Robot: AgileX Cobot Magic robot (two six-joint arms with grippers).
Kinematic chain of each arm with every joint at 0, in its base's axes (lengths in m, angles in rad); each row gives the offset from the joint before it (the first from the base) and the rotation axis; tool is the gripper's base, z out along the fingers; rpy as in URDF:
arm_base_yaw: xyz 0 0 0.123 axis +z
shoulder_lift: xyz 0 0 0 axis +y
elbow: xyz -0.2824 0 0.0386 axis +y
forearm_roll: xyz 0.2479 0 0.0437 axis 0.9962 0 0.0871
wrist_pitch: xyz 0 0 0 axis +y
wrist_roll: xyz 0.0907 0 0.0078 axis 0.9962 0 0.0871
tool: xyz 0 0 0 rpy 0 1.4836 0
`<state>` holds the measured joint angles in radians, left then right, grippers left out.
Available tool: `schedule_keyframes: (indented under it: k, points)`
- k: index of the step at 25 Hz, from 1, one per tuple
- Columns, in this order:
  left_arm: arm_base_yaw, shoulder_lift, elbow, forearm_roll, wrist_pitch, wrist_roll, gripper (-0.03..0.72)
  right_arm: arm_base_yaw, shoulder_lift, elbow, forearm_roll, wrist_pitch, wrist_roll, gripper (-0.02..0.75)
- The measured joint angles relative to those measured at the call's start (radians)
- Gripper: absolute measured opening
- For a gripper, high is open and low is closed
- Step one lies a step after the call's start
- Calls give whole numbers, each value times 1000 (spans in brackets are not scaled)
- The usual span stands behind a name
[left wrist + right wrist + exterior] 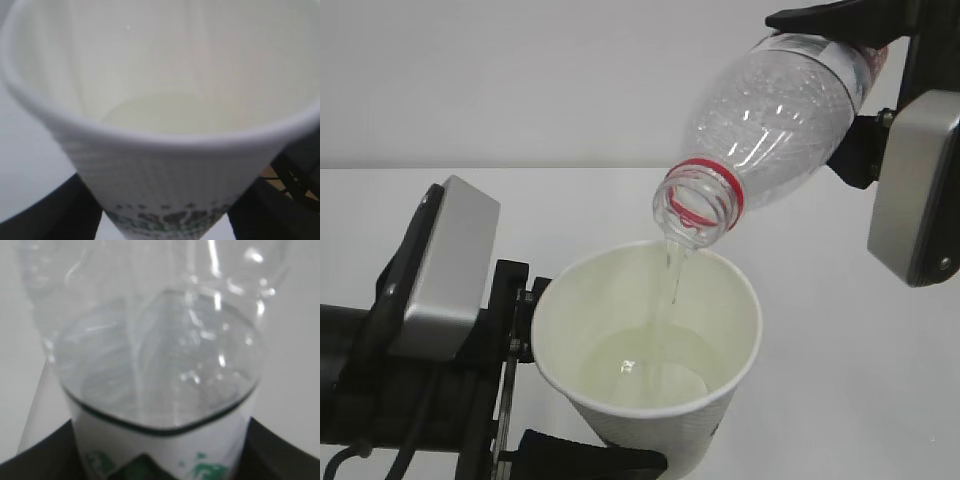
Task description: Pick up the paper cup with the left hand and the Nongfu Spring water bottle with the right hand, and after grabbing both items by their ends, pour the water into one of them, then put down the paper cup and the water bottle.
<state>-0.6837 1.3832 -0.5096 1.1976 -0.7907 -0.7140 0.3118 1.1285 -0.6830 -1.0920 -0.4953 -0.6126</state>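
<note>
Right gripper (840,40) grasps the tilted bottle (770,110), water (672,270) streaming into the cup (650,340) clamped by the left gripper (535,400).

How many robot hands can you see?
2. The left hand grips the paper cup at bottom left; the right hand tilts the water bottle at top right.
</note>
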Motion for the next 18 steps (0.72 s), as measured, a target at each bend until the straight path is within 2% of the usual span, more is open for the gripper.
schedule_keyframes:
  k: [18]
  points:
    - [0,0,0,5,0,0,528,0,0,0,0,-8,-1,468]
